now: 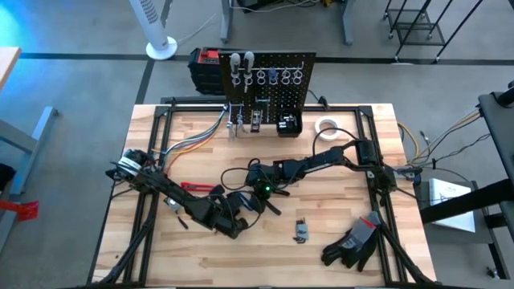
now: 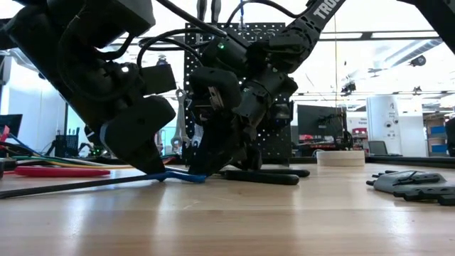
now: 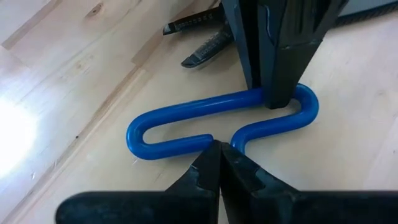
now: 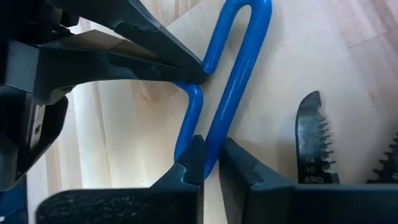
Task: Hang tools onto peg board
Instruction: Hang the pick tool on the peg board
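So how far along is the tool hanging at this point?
Some tools already hang on the peg board. In hand: both grippers, left and right, are shut on the blue S-shaped piece at table level. Left: black pliers and red-handled tool lie on the table.

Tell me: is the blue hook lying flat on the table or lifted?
Flat: the blue hook lies on the table, both grippers' tips on it.

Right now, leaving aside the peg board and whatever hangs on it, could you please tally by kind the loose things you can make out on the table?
Blue hook: 1
Red-handled tool: 1
Black pliers: 1
Small grey tool: 1
White tape roll: 1
Heap of black gloves: 1
Total: 6
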`<state>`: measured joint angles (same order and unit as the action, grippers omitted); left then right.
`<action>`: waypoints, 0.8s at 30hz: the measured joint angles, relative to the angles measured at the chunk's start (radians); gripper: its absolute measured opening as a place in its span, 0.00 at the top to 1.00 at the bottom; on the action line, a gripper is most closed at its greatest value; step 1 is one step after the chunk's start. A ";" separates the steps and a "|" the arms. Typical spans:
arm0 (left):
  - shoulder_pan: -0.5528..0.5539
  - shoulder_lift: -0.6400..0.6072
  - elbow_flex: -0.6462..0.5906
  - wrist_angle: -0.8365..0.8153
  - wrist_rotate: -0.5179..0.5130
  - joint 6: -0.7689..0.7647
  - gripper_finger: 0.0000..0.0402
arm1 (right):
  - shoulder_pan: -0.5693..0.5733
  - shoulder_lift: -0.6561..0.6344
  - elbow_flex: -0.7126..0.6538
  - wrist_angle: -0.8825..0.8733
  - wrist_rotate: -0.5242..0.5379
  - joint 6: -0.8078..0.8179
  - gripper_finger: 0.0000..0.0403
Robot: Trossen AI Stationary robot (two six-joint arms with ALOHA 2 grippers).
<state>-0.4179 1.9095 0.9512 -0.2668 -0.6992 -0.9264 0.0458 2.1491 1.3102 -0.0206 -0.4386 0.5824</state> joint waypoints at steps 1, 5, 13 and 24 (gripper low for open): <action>0.000 0.000 0.000 0.000 0.000 0.000 1.00 | 0.001 -0.003 0.000 -0.005 0.007 -0.002 0.98; -0.001 0.000 0.002 0.010 -0.023 -0.003 1.00 | 0.007 -0.031 0.000 -0.061 0.089 -0.061 0.98; -0.008 -0.021 0.003 0.003 -0.030 -0.006 1.00 | 0.028 -0.173 0.006 -0.152 0.155 -0.185 0.99; -0.051 -0.081 0.025 -0.030 -0.006 0.030 1.00 | 0.008 -0.241 -0.010 -0.276 0.181 -0.218 0.99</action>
<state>-0.4693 1.8281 0.9759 -0.2972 -0.7049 -0.8968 0.0539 1.9079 1.3002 -0.2969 -0.2581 0.3641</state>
